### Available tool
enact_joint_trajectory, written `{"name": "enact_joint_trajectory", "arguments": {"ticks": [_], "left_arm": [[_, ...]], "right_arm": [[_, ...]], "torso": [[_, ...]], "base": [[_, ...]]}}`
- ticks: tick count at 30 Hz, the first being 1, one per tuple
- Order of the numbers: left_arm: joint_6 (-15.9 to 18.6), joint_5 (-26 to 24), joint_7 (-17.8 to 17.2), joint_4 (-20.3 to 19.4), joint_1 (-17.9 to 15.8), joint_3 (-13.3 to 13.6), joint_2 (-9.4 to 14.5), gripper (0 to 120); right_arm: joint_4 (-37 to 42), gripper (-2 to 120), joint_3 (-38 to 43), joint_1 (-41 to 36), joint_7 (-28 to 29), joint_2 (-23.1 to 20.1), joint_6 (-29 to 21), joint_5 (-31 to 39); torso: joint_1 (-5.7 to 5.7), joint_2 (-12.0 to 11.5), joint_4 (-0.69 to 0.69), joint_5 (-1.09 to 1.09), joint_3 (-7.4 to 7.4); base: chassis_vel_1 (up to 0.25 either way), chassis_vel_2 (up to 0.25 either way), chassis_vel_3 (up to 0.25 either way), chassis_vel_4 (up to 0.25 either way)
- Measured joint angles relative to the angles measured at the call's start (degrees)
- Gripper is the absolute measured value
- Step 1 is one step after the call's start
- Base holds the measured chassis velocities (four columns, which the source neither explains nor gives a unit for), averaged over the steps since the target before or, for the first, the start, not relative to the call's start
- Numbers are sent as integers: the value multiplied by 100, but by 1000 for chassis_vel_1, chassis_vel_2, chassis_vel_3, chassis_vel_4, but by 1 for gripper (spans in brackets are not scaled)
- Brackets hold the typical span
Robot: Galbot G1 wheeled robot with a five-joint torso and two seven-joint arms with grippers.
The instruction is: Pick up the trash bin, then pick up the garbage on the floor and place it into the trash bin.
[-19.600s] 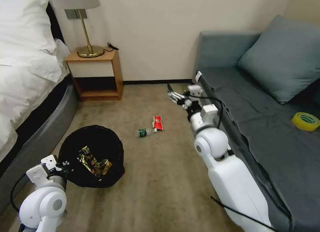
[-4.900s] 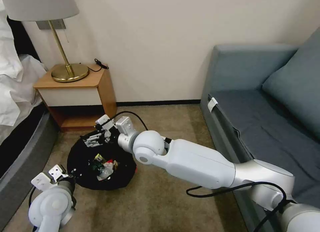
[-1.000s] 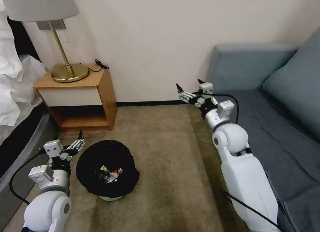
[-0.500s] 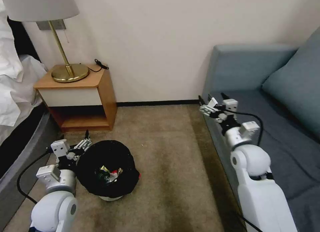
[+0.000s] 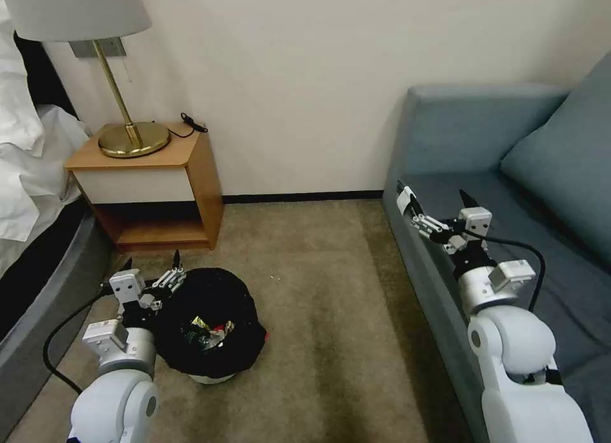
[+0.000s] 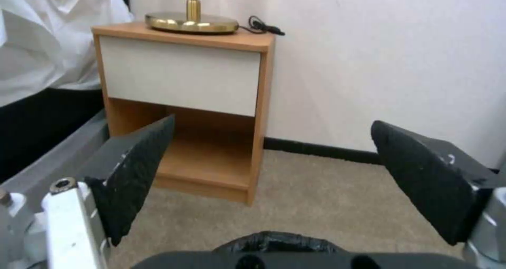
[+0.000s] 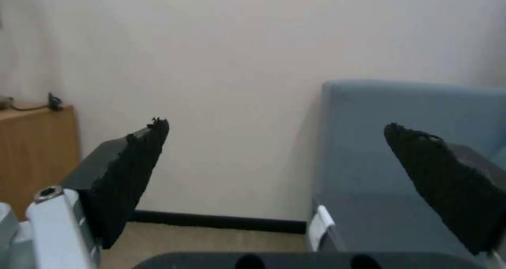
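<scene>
On the tan carpet [image 5: 318, 316] by the nightstand [image 5: 159, 188], the trash bin [image 5: 210, 322] stands with the garbage [image 5: 207, 333] inside. Both arms have pulled back: left gripper [image 5: 151, 272] beside it, right gripper [image 5: 439, 207] over the sofa's edge [image 5: 407, 252], both wide open, empty. Collection looks finished.

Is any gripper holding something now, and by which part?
Nothing is held. The left gripper is open beside the trash bin; the right gripper is open over the sofa edge.

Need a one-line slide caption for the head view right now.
Trash bin holding the garbage stands on carpet beside the open left gripper; the open right gripper hangs over the sofa edge.
</scene>
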Motion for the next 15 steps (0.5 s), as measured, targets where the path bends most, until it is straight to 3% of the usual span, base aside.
{"name": "enact_joint_trajectory", "arguments": {"ticks": [15], "left_arm": [[-65,68,-70,30,106,64,-104,100]], "right_arm": [[84,100,-166,-525,71,-32,194,-125]], "torso": [[0,0,0,-1,0]], "base": [[0,0,0,0]]}}
